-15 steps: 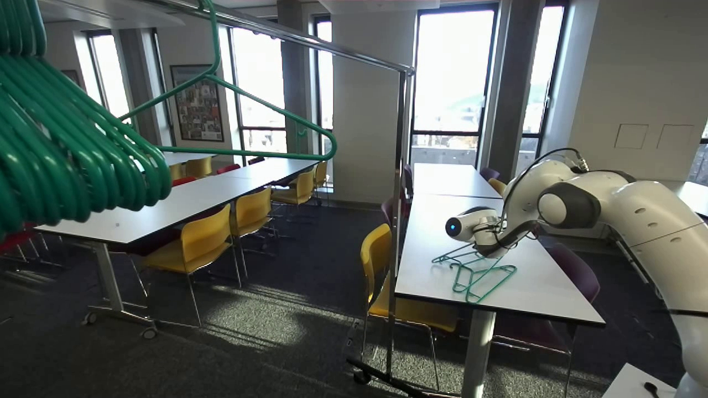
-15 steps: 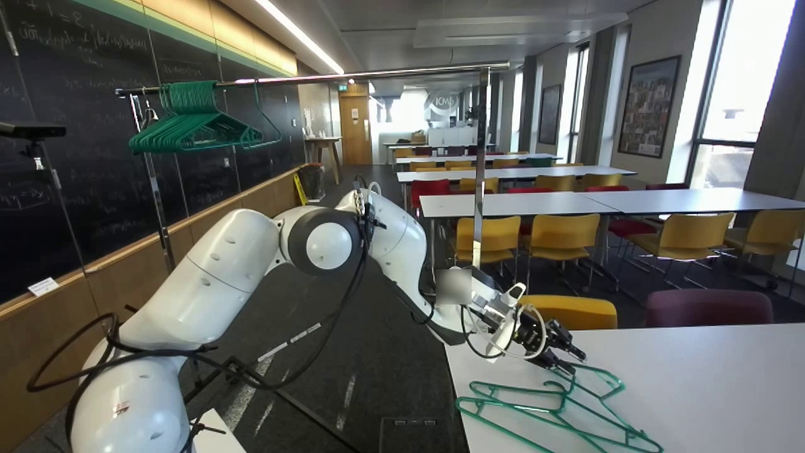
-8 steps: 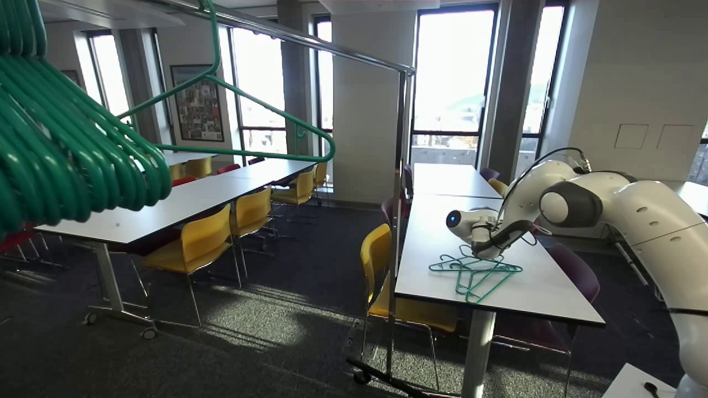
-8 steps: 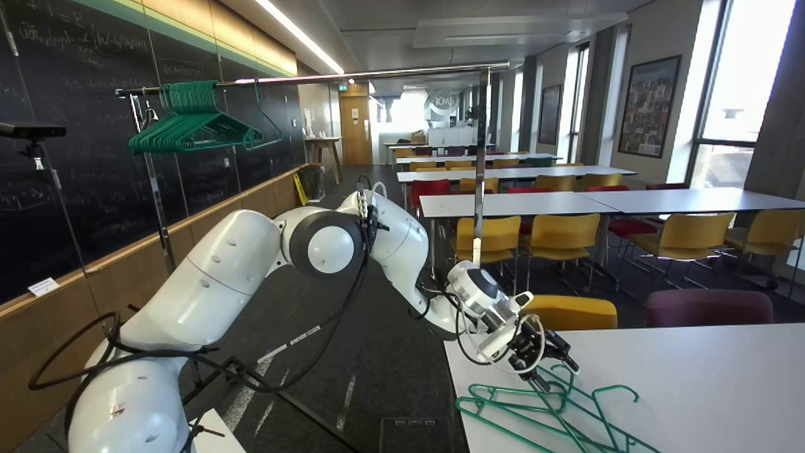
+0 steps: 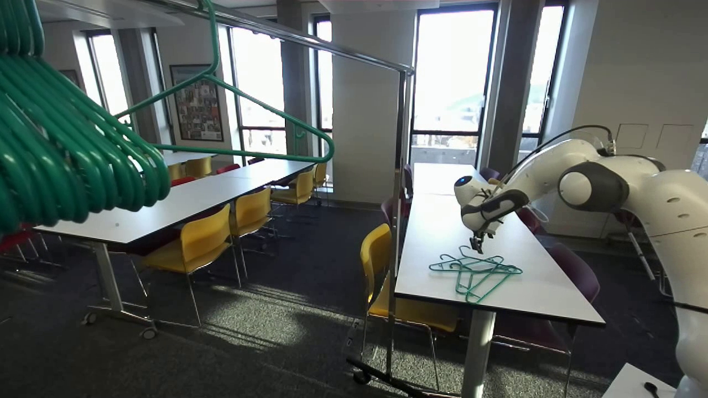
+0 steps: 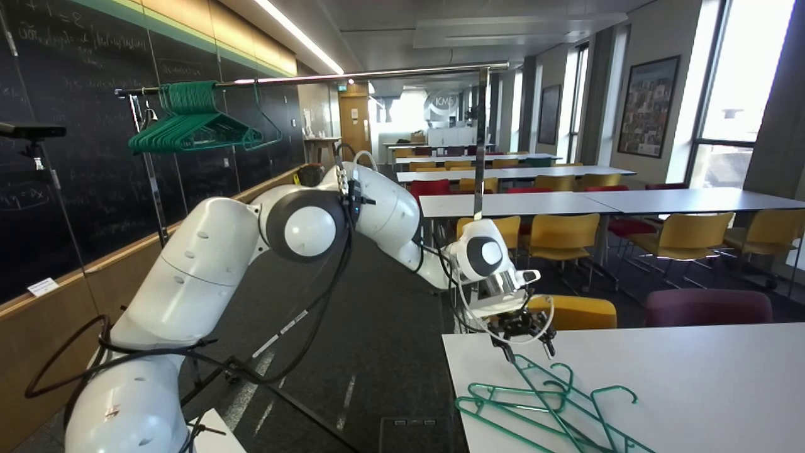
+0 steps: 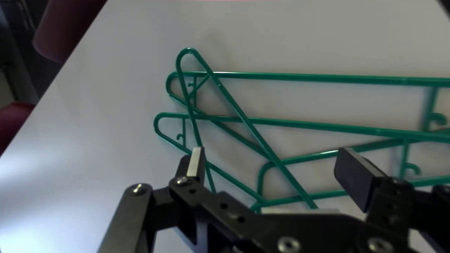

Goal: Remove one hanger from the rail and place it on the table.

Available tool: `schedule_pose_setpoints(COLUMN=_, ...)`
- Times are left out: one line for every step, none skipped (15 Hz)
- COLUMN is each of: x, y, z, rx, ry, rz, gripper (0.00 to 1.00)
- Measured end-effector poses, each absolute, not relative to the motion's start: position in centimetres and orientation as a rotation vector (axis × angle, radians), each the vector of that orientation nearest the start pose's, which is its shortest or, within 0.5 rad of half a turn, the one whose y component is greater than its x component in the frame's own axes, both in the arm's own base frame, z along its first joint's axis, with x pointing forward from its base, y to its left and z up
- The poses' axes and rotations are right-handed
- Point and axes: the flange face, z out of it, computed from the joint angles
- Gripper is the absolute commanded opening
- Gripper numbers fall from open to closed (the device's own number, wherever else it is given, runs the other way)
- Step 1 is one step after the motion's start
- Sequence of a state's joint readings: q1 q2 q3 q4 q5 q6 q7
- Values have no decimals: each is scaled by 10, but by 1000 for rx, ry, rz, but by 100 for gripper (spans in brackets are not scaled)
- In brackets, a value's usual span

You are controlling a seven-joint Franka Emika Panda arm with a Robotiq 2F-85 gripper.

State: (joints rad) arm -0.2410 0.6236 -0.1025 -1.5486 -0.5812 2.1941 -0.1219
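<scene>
In the wrist view my gripper (image 7: 272, 160) stands open with its fingers wide apart and nothing between them. Beneath it, green hangers lie on the white table (image 7: 105, 123): two roughly parallel, and a hanger (image 7: 246, 119) crossing on top of them. An exterior view puts the gripper (image 6: 529, 352) just above the pile's far end, apart from it; part of the pile is cut off there by the frame's bottom edge. The silver rail (image 6: 409, 72) still carries a dense bunch of green hangers (image 6: 195, 123). A single hanger (image 5: 287, 114) hangs beside the bunch.
The rack's upright pole (image 5: 399, 166) stands close to the table's near corner. A yellow chair (image 6: 569, 313) and a purple chair (image 6: 710, 308) line the table's edge. A loose black cable (image 6: 321, 314) droops along the arm.
My gripper has opened and let go of a hanger, which has dropped flat across the others on the table. The arm has since moved the gripper a little sideways at about the same height.
</scene>
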Motion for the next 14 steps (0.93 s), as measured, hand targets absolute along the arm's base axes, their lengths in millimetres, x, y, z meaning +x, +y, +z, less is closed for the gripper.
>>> schedule_pose_setpoints(x=661, y=-239, z=314, rx=2666, ry=200, rz=-145, gripper=100)
schedule_pose_setpoints(x=656, y=-229, z=333, rx=2723, ry=216, rz=-150, gripper=100)
schedule_pose_setpoints(x=649, y=-218, z=353, rx=2783, ry=234, rz=-158, gripper=100)
schedule_pose_setpoints(x=642, y=-206, z=370, rx=2840, ry=254, rz=-168, gripper=100)
schedule_pose_setpoints(x=634, y=-194, z=388, rx=2897, ry=278, rz=-174, gripper=100)
schedule_pose_setpoints(x=626, y=-181, z=405, rx=2953, ry=308, rz=-171, gripper=100)
schedule_pose_setpoints(x=617, y=-170, z=421, rx=3006, ry=341, rz=-163, gripper=100)
schedule_pose_setpoints(x=608, y=-158, z=437, rx=3059, ry=378, rz=-153, gripper=100)
schedule_pose_setpoints(x=599, y=-148, z=451, rx=3110, ry=419, rz=-139, gripper=100)
schedule_pose_setpoints(x=590, y=-139, z=463, rx=3160, ry=465, rz=-125, gripper=100)
schedule_pose_setpoints(x=582, y=-132, z=474, rx=3207, ry=510, rz=-101, gripper=100)
schedule_pose_setpoints(x=577, y=-127, z=482, rx=3230, ry=524, rz=-72, gripper=100)
schedule_pose_setpoints(x=573, y=-125, z=488, rx=3236, ry=524, rz=-57, gripper=100)
schedule_pose_setpoints(x=570, y=-124, z=490, rx=3239, ry=523, rz=-51, gripper=100)
